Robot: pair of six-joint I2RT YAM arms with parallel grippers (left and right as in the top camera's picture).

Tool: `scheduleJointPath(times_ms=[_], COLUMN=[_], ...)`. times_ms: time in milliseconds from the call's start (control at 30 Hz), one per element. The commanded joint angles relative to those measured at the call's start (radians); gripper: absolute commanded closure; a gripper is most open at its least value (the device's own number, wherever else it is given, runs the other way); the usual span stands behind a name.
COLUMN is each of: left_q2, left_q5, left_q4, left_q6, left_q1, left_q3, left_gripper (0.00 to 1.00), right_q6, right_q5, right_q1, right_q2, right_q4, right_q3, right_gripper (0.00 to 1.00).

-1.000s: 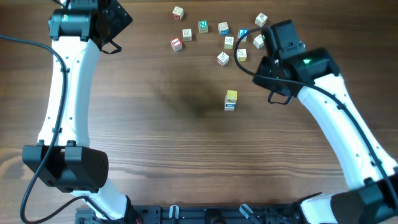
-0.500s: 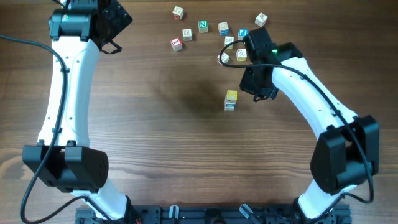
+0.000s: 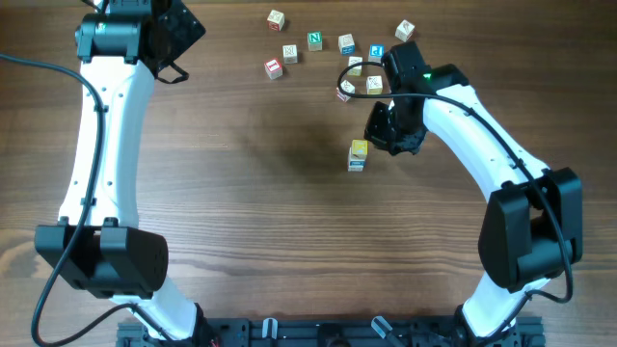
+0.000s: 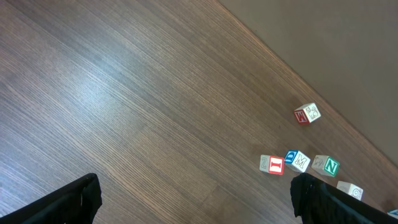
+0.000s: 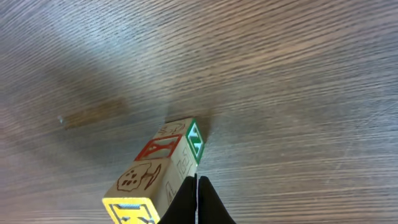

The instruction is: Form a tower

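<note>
Right jaws sitting pressed together, tower standing just beside their tips, left jaws hanging wide apart above counter.

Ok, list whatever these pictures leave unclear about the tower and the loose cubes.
- Height of the tower: the right wrist view cuts its yellow end at the bottom edge; overhead it is seen top-down and tiny.
- Contact: the shut right fingers overlap the tower's side in the right wrist view; touching or apart, unclear.
- The loose cubes: overhead, the right arm lies across the cluster, hiding any beneath it.
</note>
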Motion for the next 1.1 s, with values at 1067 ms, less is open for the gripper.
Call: scheduleJointPath(times_ms=[1067], left_q2=[0.006], left_q5=[-0.006], left_q4=[0.002], left_q6=[-0.006], left_q1=[0.000], left_q3=[0.004], left_gripper=[0.00], right_q6=[-0.107], right_q5=[-0.022], right_q1=[-0.050], right_q2=[0.009], right_q4=[-0.013], right_q3=[0.037], right_gripper=[0.95])
